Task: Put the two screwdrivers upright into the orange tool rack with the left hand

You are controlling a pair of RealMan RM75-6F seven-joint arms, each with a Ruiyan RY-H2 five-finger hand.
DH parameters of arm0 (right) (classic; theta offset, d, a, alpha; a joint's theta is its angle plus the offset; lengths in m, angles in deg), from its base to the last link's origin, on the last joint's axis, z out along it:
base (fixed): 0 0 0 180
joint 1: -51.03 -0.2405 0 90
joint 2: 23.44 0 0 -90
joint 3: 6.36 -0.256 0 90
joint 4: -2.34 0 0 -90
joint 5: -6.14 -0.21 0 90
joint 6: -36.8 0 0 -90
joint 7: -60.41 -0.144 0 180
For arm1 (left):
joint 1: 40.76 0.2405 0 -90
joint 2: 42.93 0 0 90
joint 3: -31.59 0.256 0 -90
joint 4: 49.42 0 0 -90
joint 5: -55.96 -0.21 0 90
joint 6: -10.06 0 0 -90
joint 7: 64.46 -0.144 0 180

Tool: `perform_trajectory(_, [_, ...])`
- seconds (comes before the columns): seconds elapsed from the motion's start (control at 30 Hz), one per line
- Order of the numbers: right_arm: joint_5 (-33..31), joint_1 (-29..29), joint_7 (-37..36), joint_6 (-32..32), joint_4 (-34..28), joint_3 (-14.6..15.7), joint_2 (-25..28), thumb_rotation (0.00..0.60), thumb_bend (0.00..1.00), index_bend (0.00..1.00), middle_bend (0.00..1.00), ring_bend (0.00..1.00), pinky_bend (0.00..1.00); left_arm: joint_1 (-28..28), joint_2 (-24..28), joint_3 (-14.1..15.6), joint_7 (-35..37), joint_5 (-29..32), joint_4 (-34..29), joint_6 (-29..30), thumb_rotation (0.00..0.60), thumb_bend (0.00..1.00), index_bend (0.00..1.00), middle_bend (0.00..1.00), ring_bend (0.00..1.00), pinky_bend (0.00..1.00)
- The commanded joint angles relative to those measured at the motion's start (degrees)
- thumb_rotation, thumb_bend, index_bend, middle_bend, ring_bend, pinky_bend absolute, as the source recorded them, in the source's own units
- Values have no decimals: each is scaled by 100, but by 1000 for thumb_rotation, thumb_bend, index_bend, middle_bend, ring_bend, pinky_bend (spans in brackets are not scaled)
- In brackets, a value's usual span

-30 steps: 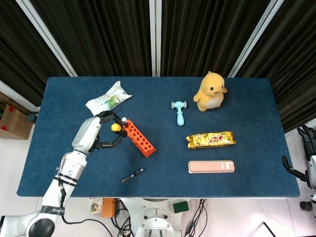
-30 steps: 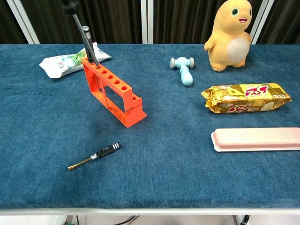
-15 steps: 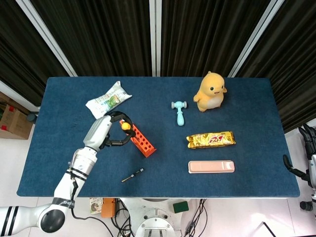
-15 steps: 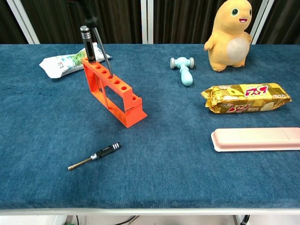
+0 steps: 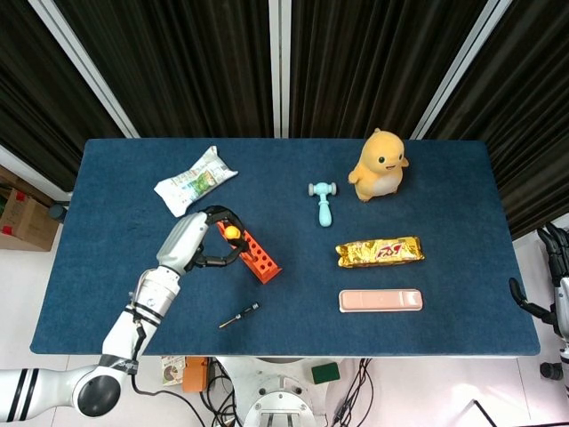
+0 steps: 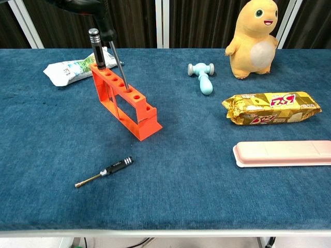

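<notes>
The orange tool rack [image 5: 261,261] [image 6: 129,111] lies slantwise on the blue table, left of centre. My left hand [image 5: 197,242] [image 6: 83,4] grips a yellow-topped screwdriver [image 5: 232,233] above it. Its thin shaft [image 6: 118,62] slants down and the tip meets a middle hole of the rack; how deep is unclear. A black-handled screwdriver [image 6: 94,49] stands upright in the rack's far end hole. A small black screwdriver [image 5: 240,315] [image 6: 106,171] lies flat on the table near the front edge. My right hand [image 5: 556,256] hangs open past the table's right edge, holding nothing.
A white-green snack bag [image 5: 196,180] lies behind the rack. To the right are a teal toy hammer [image 5: 323,201], a yellow plush toy [image 5: 380,165], a gold snack pack [image 5: 380,252] and a pink flat case [image 5: 380,301].
My left hand has carried the held screwdriver rightward along the rack, from its far end to a middle hole, and lower. The upright and lying screwdrivers have not moved.
</notes>
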State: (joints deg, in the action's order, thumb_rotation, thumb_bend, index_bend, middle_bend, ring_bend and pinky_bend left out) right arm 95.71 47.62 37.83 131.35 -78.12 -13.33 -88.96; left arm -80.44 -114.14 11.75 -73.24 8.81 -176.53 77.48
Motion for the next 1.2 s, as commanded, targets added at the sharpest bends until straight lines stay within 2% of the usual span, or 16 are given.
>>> perform_trajectory(0.03, [-2, 2, 2, 7, -3, -3, 1, 600, 358, 0, 0, 0, 0, -16, -37, 24, 34, 3, 60, -15, 600, 347, 732, 420, 230, 232])
perform_trajectory(0.53, [-113, -24, 110, -67, 40, -47, -31, 600, 357, 0, 0, 0, 0, 24, -561, 395, 208, -451, 714, -50, 600, 347, 733, 431, 231, 283])
perform_trajectory(0.73, [-214, -35, 216, -120, 43, -89, -65, 600, 357, 0, 0, 0, 0, -12, -760, 569, 47, -618, 946, -104, 600, 346, 732, 429, 230, 289])
perform_trajectory(1.2, [-232, -40, 184, -189, 61, -77, -40, 600, 357, 0, 0, 0, 0, -128, -1136, 618, -115, -534, 1360, -240, 600, 346, 731, 429, 230, 290])
